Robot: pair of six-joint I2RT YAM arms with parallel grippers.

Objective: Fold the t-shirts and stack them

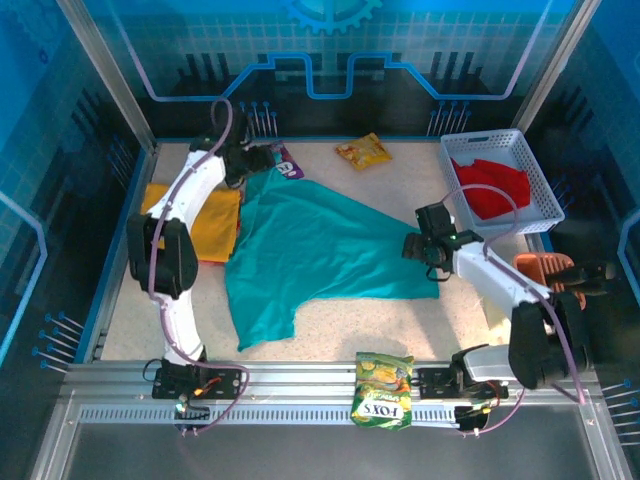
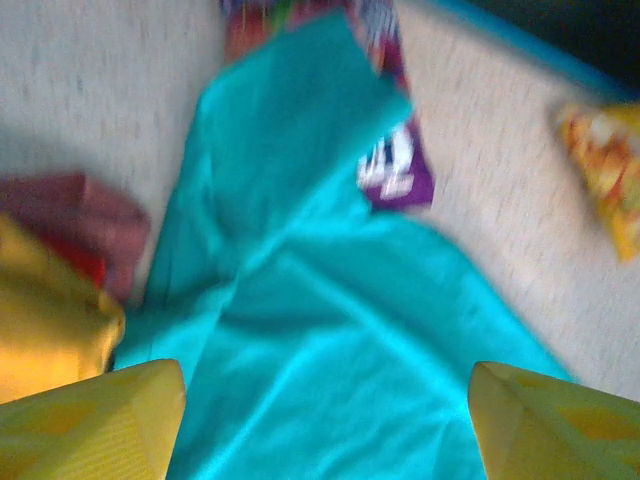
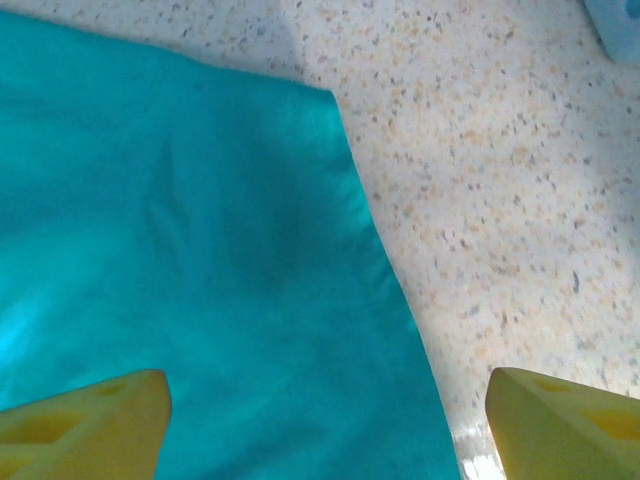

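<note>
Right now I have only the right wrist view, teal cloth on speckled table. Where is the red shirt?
Observer: The red t-shirt lies inside the white basket at the far right of the table.
Operator: And the yellow one?
Observer: The yellow-orange t-shirt lies at the left edge, beside the teal t-shirt.
Operator: What about the left hand?
Observer: The left hand is open above the teal t-shirt's far corner, which partly covers a purple packet.

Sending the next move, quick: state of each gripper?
Left gripper: open, empty, above the teal t-shirt.
Right gripper: open, empty, above the shirt's edge.
</note>
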